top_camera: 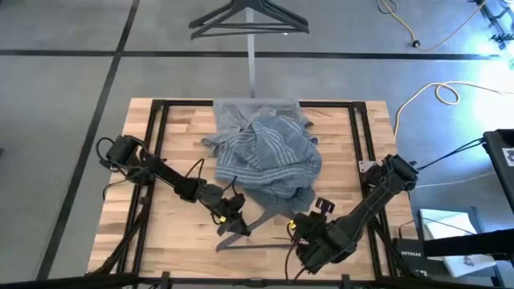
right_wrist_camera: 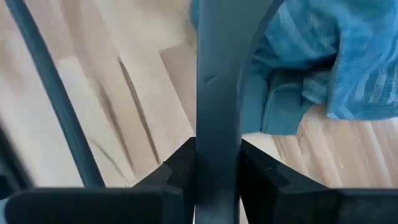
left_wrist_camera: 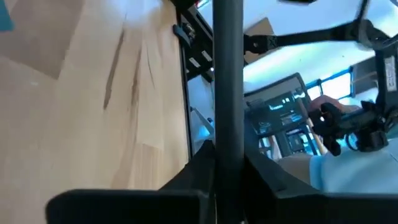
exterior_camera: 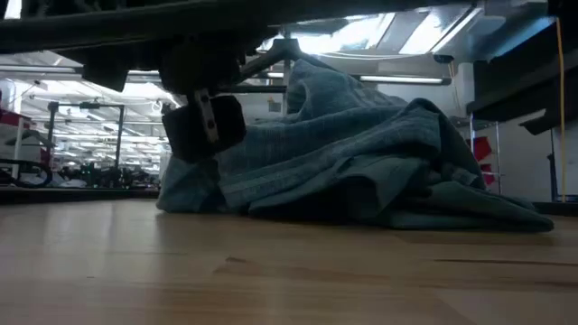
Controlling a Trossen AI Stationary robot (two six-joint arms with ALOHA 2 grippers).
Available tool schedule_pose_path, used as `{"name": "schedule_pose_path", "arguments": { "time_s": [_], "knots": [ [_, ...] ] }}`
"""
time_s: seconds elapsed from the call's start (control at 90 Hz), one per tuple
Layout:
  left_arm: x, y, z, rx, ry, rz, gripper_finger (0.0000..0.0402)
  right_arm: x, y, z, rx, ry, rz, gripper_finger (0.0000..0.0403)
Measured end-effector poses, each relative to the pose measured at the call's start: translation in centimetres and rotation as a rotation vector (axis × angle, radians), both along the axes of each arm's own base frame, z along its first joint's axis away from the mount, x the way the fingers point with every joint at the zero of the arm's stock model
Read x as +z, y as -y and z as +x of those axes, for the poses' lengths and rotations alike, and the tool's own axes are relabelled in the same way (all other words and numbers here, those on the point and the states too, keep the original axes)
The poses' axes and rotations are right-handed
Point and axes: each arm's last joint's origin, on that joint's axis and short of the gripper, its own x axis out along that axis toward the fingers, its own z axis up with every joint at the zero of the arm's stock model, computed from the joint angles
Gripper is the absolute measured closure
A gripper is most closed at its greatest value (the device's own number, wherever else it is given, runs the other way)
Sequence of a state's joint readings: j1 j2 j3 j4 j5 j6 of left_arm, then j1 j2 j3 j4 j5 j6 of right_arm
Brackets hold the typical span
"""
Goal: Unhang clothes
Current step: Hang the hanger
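On the wooden table (top_camera: 161, 233), a striped blue-grey shirt (top_camera: 269, 156) is heaped. Near its front edge, a thin dark hanger (top_camera: 249, 241) is clamped by both the left gripper (top_camera: 233, 227) and the right gripper (top_camera: 299, 233).

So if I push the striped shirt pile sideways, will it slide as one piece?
Probably not. The striped shirt lies crumpled in loose folds, so it would likely bunch rather than slide whole. It looks soft and light, and the plain grey shirt beneath may drag along.

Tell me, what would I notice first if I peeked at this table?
A big crumpled heap of clothes, stripy blue-grey on top, sits mid-table toward the far edge. Just in front of it, near the front edge, the left gripper and right gripper both clamp a thin dark hanger. More hangers hang beyond the table.
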State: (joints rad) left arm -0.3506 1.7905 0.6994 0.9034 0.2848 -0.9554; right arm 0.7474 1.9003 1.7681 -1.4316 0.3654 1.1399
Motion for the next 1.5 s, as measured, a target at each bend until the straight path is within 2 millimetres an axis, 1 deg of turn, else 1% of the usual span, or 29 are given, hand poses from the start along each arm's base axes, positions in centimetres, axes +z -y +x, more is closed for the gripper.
{"name": "schedule_pose_path", "arguments": {
  "time_s": [0.122,0.233,0.356,0.478,0.533,0.589,0.667,0.744,0.833,0.956,1.078,1.211,1.356,1.5],
  "knots": [
    [0.2,0.1,0.0,-0.021,0.024,0.007,0.0376,1.6,0.0,0.2,0.023,0.063,-0.026,0.0321],
    [0.2,0.0,0.0,-0.009,0.028,0.004,0.0376,2.3,0.2,0.3,0.019,0.107,-0.056,0.0295],
    [0.3,0.0,0.1,-0.005,0.045,0.002,0.0376,2.4,0.2,0.3,0.032,0.095,-0.052,0.0247],
    [0.6,-0.1,0.1,-0.01,0.075,-0.008,0.0376,2.4,0.1,0.3,0.033,0.09,-0.044,0.0186],
    [0.8,-0.1,0.1,-0.004,0.082,-0.008,0.0376,2.7,0.2,0.2,0.032,0.089,-0.039,0.0158],
    [1.1,-0.2,0.1,0.005,0.097,-0.001,0.0376,3.5,0.4,0.2,0.007,0.113,-0.043,0.0135],
    [1.9,-0.3,0.0,0.0,0.152,0.03,0.0376,5.5,0.9,0.1,-0.031,0.188,-0.074,0.0115],
    [2.6,-0.6,-0.2,-0.002,0.174,0.063,0.0376,7.5,1.3,0.1,-0.034,0.293,-0.098,0.0108],
    [3.2,-1.4,-0.3,0.012,0.161,0.097,0.0376,9.7,1.6,0.1,-0.037,0.407,-0.127,0.0109],
    [4.6,-3.4,-0.8,0.041,0.148,0.184,0.0376,13.2,2.3,-0.3,-0.074,0.599,-0.167,0.0114],
    [6.1,-6.0,-1.8,0.066,0.111,0.294,0.0376,16.0,3.1,-0.9,-0.094,0.713,-0.18,0.0115],
    [8.3,-9.8,-3.7,0.106,0.099,0.388,0.0376,17.4,3.9,-1.7,-0.121,0.813,-0.199,0.0116],
    [10.3,-14.0,-6.6,0.214,0.062,0.474,0.0376,19.1,5.2,-3.0,-0.156,0.878,-0.193,0.0116],
    [12.9,-18.0,-9.4,0.295,0.133,0.494,0.0376,19.9,6.1,-3.7,-0.154,0.9,-0.249,0.0116]
  ]
}}
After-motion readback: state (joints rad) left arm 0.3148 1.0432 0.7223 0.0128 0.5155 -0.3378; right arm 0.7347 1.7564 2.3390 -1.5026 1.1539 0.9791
